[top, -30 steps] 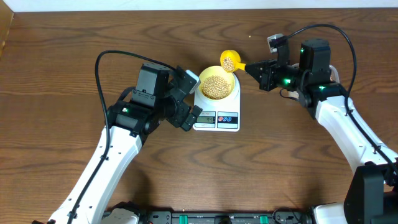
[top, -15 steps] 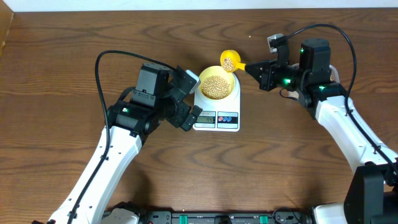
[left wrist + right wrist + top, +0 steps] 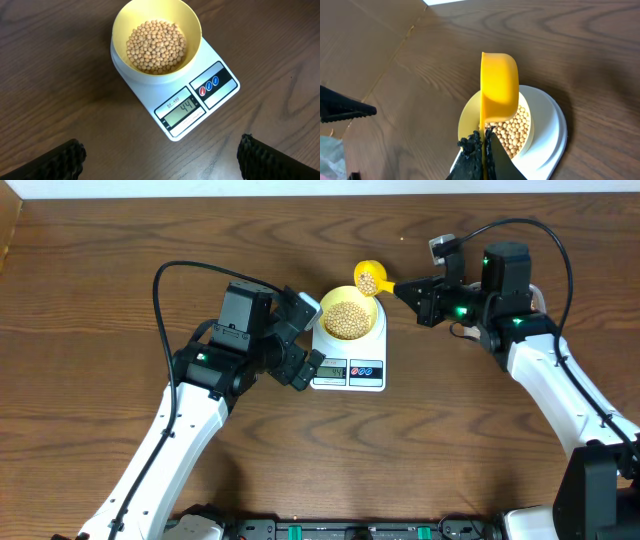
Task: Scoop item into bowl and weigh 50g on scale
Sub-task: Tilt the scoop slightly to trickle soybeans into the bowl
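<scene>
So the bowl (image 3: 192,30) is sitting on the scale (image 3: 220,90), at the end away from the display (image 3: 184,106), with a decent pile of beans (image 3: 156,46) in it (readout says 44). Over on the scale's far side the right gripper (image 3: 482,142) is pinched tight on the yellow scoop (image 3: 499,85), whose cup hangs over the bowl's rim full of beans. Just beside the scale's left edge, the left gripper (image 3: 160,165) hovers with fingers spread wide, holding nothing.
</scene>
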Robot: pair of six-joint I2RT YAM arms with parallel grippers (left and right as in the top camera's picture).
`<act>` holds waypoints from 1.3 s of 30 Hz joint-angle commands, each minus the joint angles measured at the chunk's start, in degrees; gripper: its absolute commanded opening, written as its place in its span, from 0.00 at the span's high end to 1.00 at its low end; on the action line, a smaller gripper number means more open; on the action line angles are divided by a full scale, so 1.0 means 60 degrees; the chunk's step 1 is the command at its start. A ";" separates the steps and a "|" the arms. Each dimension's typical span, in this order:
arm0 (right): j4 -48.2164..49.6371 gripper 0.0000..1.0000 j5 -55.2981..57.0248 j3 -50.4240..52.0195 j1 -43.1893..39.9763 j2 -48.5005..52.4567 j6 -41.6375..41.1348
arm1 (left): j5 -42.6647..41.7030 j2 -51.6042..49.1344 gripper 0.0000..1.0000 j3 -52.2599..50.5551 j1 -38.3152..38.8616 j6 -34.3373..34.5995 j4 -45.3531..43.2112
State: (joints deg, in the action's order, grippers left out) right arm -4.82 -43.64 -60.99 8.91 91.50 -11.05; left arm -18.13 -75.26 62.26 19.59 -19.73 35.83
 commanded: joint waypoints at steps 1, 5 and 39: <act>0.0058 0.99 -0.0025 0.0025 0.0277 0.0091 0.0466 | -0.0117 0.0066 0.01 -0.0029 -0.0040 -0.0025 0.0022; 0.0055 0.99 -0.0022 0.0025 0.0470 0.0091 0.0849 | -0.0117 0.0066 0.01 -0.0029 -0.0040 -0.0025 0.0022; 0.0051 0.99 0.0007 0.0025 0.0590 0.0091 0.2193 | -0.0117 0.0066 0.01 -0.0029 -0.0040 -0.0025 0.0022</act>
State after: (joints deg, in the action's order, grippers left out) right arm -4.80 -43.62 -60.99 12.14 91.50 -0.14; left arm -18.13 -75.26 62.26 19.59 -19.73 35.83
